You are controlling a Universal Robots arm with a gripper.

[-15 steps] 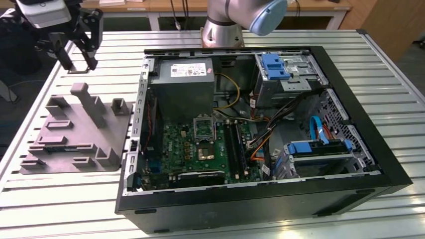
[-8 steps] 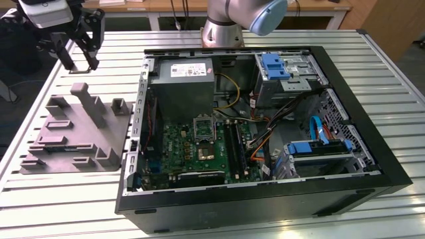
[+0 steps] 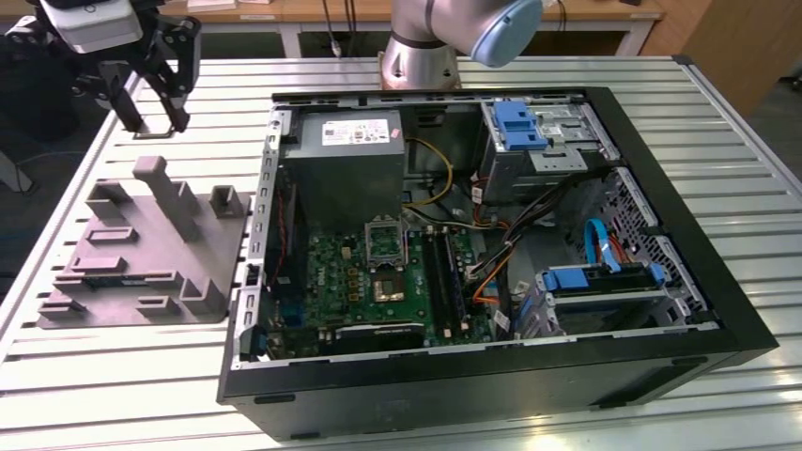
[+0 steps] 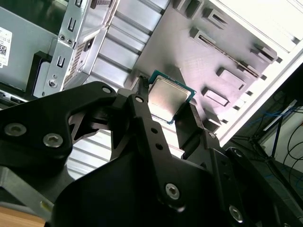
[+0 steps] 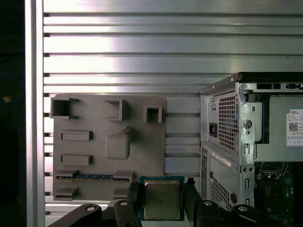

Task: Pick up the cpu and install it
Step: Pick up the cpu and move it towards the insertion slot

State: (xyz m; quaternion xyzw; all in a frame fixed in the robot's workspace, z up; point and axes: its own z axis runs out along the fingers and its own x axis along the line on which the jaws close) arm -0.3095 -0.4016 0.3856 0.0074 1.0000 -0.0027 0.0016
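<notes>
Black angular end effector (image 4: 168,103) clamps thin square silvery-metal cpu (image 4: 169,96) by its edges.

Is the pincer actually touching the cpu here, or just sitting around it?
Touching. In the second wrist view the fingers of the pincer sit against opposite edges of the cpu, with no gap on either side.

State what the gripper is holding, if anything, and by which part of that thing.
The gripper holds the cpu, pinched by two opposite side edges, with its silvery metal top left uncovered in both wrist views.
</notes>
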